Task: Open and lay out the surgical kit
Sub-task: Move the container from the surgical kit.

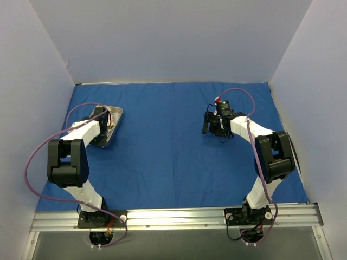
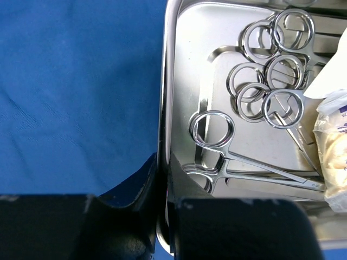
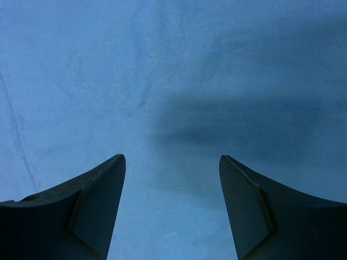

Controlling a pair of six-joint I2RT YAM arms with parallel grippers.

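Observation:
The blue cloth wrap (image 1: 173,146) lies spread flat over the table. On its left part sits the small steel tray (image 1: 115,120), whose rim (image 2: 164,81) runs down the left wrist view. My left gripper (image 2: 162,168) is shut on that rim, one finger outside and one inside. In the tray lie several silver scissor-like instruments (image 2: 271,70) with ring handles and a clear packet (image 2: 333,157) at the right edge. My right gripper (image 3: 172,162) hangs open over bare cloth (image 3: 162,81) at the right (image 1: 212,123), holding nothing.
Grey walls close in the back and both sides. A metal rail (image 1: 173,216) with the arm bases runs along the near edge. Cables loop beside each arm.

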